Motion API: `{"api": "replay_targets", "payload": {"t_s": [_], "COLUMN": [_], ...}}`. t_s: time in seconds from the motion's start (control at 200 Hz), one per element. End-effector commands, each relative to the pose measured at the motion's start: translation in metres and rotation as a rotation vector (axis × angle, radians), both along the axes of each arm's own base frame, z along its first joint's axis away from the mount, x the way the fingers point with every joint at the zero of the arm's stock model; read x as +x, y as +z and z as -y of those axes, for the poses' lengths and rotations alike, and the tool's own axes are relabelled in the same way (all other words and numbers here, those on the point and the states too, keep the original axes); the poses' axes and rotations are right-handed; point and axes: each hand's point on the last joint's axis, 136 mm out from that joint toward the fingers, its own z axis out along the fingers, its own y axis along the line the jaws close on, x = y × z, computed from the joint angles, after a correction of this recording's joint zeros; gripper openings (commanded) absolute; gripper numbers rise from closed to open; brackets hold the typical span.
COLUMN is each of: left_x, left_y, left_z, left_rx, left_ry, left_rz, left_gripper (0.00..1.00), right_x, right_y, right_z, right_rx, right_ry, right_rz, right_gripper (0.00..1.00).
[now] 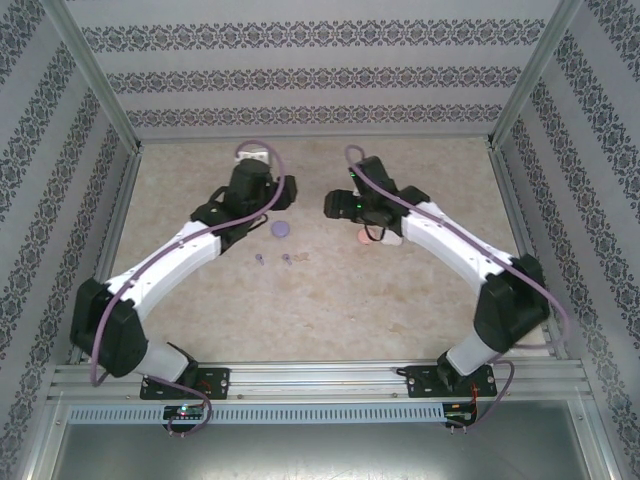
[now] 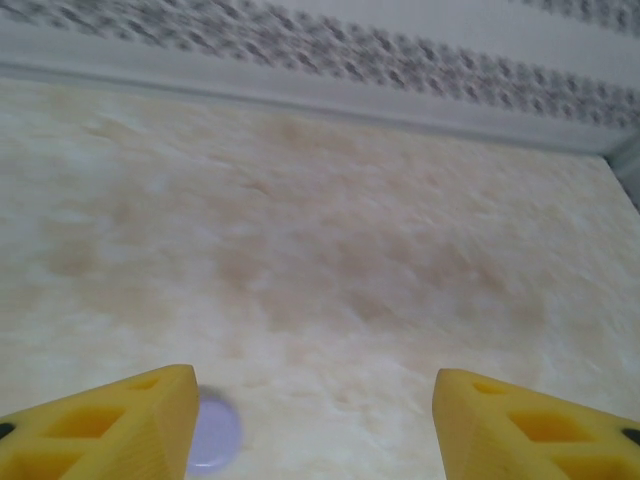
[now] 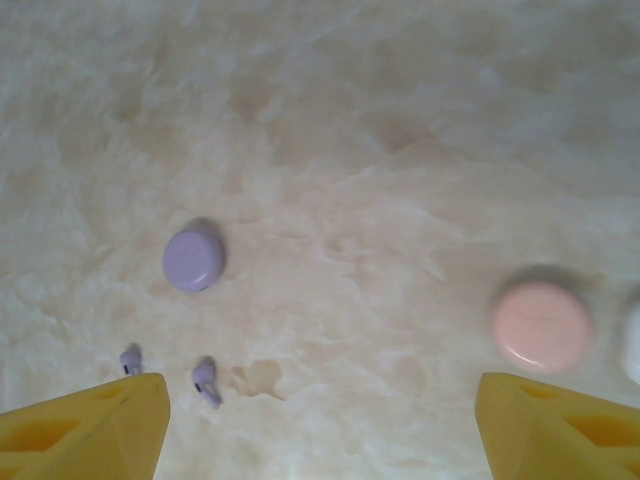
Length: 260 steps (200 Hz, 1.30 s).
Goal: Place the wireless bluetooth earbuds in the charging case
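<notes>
Earbuds: tiny purple stemmed earbuds (image 3: 207, 380) lie on the beige table (image 3: 330, 150), near the round purple case (image 3: 193, 258).
Feel: probably light, hard and slippery. Pinch the fat head softly.
Left gripper (image 2: 315, 400): fingers wide apart, holding nothing.
Right gripper (image 3: 322, 400): fingers wide apart, holding nothing, near the earbuds.

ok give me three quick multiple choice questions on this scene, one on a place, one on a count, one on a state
1. In the right wrist view, where do the purple earbuds lie relative to the purple charging case?
A. below it, nearer the right gripper
B. inside it
C. on its lid
2. How many purple earbuds lie loose on the table?
A. one
B. two
C. four
3. The right gripper is
A. shut on an earbud
B. shut on the case
C. open, empty
Answers: 1 A, both lie on the table below the case; 2 B, two lie side by side; 3 C, its jaws stand wide apart with nothing between.
</notes>
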Motion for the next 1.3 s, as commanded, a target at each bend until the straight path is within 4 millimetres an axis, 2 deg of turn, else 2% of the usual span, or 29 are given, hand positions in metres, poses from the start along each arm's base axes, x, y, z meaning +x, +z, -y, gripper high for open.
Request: {"api": "replay_targets", "payload": {"t_s": [0.0, 0.085, 0.155, 0.3, 0.415, 0.455, 0.554, 0.594, 0.619, 0.859, 0.939, 1.169, 1.294], "left_x": [0.0, -0.006, -0.011, -0.016, -0.018, -0.018, -0.021, -0.023, -0.024, -0.036, -0.037, -0.039, -0.041], "left_y": [0.024, 0.029, 0.03, 0.029, 0.027, 0.026, 0.027, 0.028, 0.029, 0.033, 0.03, 0.023, 0.025], "left_z": [-0.04, -0.065, -0.081, -0.101, -0.112, -0.115, -0.123, -0.129, -0.131, -0.159, -0.165, -0.177, -0.182], "left_rx": [0.007, 0.003, -0.003, -0.014, -0.032, -0.034, -0.025, -0.029, -0.03, -0.089, -0.126, -0.224, -0.247], "left_ry": [0.079, 0.127, 0.152, 0.196, 0.225, 0.242, 0.274, 0.308, 0.319, 0.427, 0.435, 0.454, 0.468], "left_rz": [0.103, 0.12, 0.132, 0.136, 0.134, 0.136, 0.141, 0.142, 0.149, 0.218, 0.213, 0.164, 0.159], "left_gripper": [0.64, 0.67, 0.7, 0.73, 0.74, 0.82, 0.84, 0.96, 1.0, 0.99, 0.99, 0.99, 1.0], "right_x": [0.004, 0.01, 0.017, 0.033, 0.047, 0.051, 0.057, 0.057, 0.058, 0.047, 0.046, 0.044, 0.043], "right_y": [-0.008, -0.015, -0.016, -0.009, 0.009, 0.013, 0.017, 0.015, 0.015, -0.019, -0.034, -0.071, -0.087], "right_z": [-0.022, -0.04, -0.049, -0.066, -0.075, -0.079, -0.092, -0.099, -0.102, -0.14, -0.142, -0.145, -0.143], "right_rx": [-0.113, -0.17, -0.225, -0.299, -0.411, -0.434, -0.448, -0.439, -0.435, -0.296, -0.316, -0.318, -0.338], "right_ry": [0.109, 0.148, 0.159, 0.175, 0.152, 0.146, 0.167, 0.198, 0.21, 0.404, 0.429, 0.437, 0.438], "right_rz": [0.009, 0.022, 0.046, 0.117, 0.248, 0.282, 0.325, 0.32, 0.315, 0.161, 0.092, -0.07, -0.121], "right_gripper": [0.81, 0.85, 0.98, 0.98, 0.98, 0.98, 0.98, 0.98, 0.98, 0.98, 0.96, 0.82, 0.8]}}
